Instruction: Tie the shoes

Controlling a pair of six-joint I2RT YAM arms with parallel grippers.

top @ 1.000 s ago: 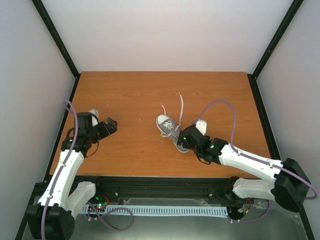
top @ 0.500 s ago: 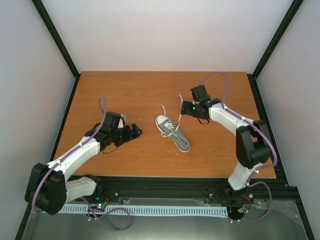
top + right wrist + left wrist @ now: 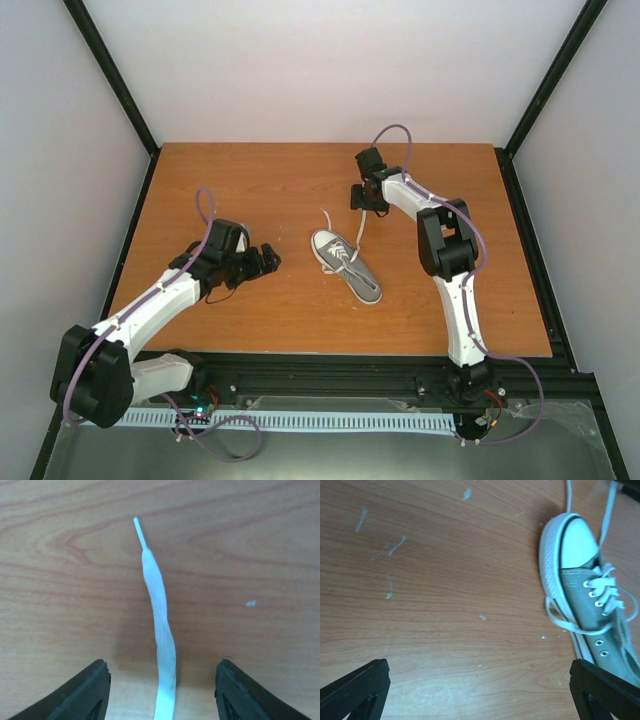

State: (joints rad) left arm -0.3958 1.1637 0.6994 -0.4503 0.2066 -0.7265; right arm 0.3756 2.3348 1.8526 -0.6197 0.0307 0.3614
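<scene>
Black fingers [image 3: 85,692] of the right claw [image 3: 359,196] are spread wide and nothing is held by them; the tip of one white lace [image 3: 160,610] is seen lying flat on the wood between them. The left claw [image 3: 266,261] is opened wide too, with nothing gripped. The grey shoe [image 3: 346,262] is laid near the middle of the brown table [image 3: 250,190], between both claws, white toe turned to the far side

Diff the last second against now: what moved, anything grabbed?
Right gripper swung from the heel of the sneaker out to the far lace end, jaws open astride it, nothing gripped. Left gripper came in from the left edge of the table toward the sneaker, jaws open. Sneaker stayed put.
</scene>
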